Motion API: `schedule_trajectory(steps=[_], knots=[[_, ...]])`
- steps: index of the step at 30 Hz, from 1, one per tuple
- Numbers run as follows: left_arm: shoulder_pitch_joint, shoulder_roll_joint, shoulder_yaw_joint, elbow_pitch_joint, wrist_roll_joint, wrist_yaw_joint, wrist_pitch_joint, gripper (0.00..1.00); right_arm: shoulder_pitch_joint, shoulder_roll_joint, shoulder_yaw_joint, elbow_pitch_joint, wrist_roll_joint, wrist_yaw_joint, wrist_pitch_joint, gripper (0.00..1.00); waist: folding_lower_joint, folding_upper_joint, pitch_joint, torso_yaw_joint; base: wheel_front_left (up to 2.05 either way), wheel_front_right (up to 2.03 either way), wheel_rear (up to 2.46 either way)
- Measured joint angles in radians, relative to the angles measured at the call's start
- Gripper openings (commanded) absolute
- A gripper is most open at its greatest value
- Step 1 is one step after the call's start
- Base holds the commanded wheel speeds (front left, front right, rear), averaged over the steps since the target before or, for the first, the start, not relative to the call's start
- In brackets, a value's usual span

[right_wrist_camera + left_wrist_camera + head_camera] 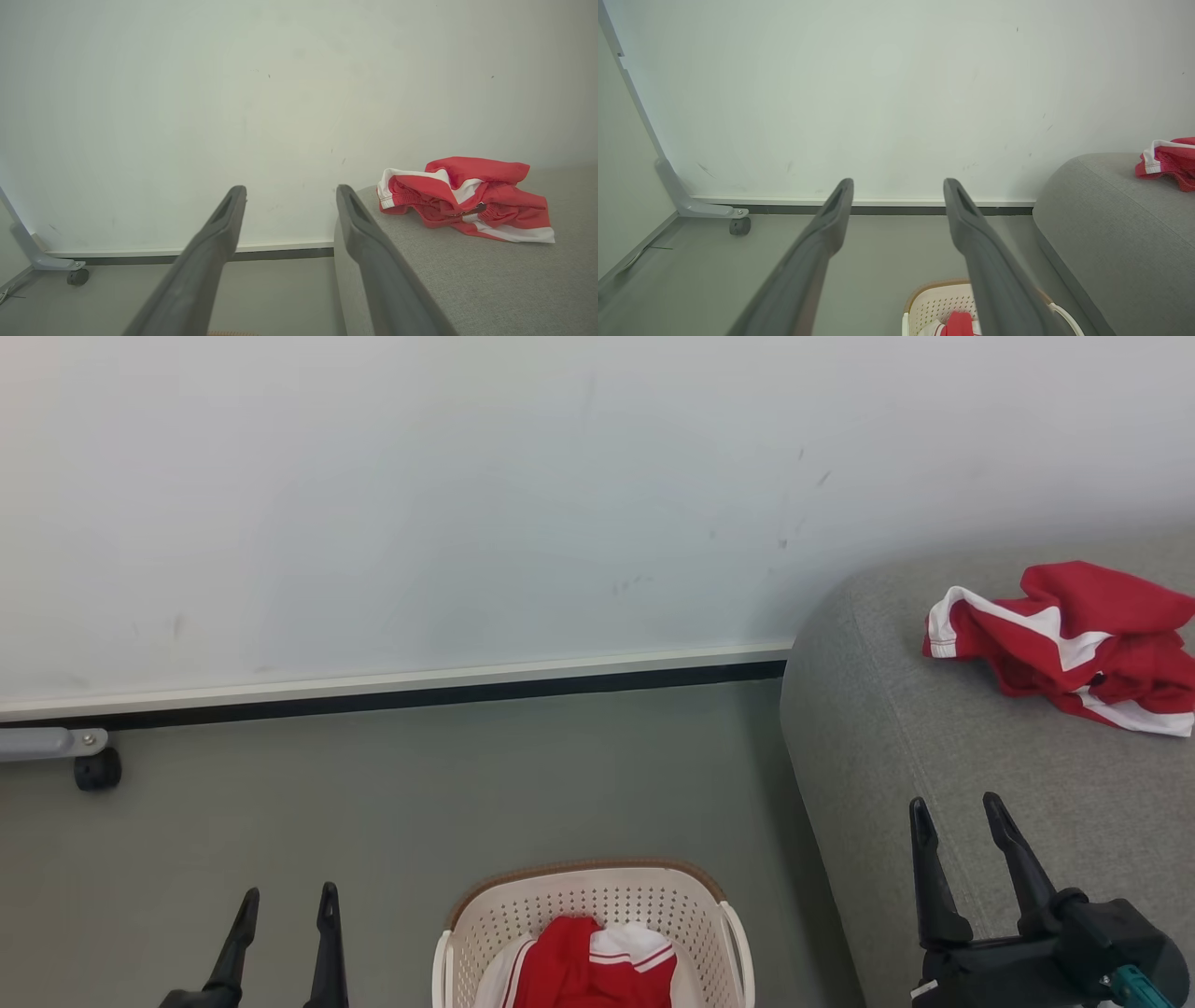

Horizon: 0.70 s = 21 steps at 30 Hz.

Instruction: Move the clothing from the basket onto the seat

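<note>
A cream basket (597, 896) with a brown rim stands on the floor at the bottom centre, and a red garment (583, 971) with white stripes lies crumpled inside it. A second red and white garment (1074, 639) lies bunched on the grey seat (934, 728) at the right. My left gripper (288, 901) hangs open and empty to the left of the basket. Over the seat's front part my right gripper (957, 807) is open and empty, well short of that garment. The left wrist view shows the basket (934, 303); the right wrist view shows the garment (467, 198) on the seat (490, 280).
A white wall with a dark baseboard (392, 695) closes the back. A grey metal frame leg with a black caster (96, 770) stands at the far left by the wall. Grey floor (420, 793) spreads between the wall, the basket and the seat.
</note>
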Motion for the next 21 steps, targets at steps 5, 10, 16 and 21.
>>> schedule_trajectory(steps=[5,10,16,21], knots=[[-0.002,-0.005,-0.005,-0.004,0.007,0.0,0.0,1.0,0.003,-0.001,-0.008,-0.012,0.0,-0.002,0.0,1.0,0.0,0.0,0.019,0.002,0.0,0.0,0.0],[-0.041,-0.01,-0.033,0.001,0.02,-0.002,0.0,1.0,0.003,-0.006,-0.03,-0.033,-0.002,-0.003,0.0,1.0,0.0,0.0,0.053,0.002,0.0,0.0,0.0],[-0.152,-0.022,-0.108,0.055,0.067,-0.029,0.03,1.0,-0.037,-0.027,-0.071,-0.07,-0.012,-0.011,0.0,1.0,0.0001,0.0001,0.13,-0.004,0.0,0.0,0.0],[-0.207,-0.036,-0.15,0.121,0.083,-0.047,0.058,1.0,-0.069,-0.037,-0.086,-0.094,-0.031,-0.011,0.0,1.0,0.0001,0.0001,0.183,-0.012,0.0,0.0,0.0]])
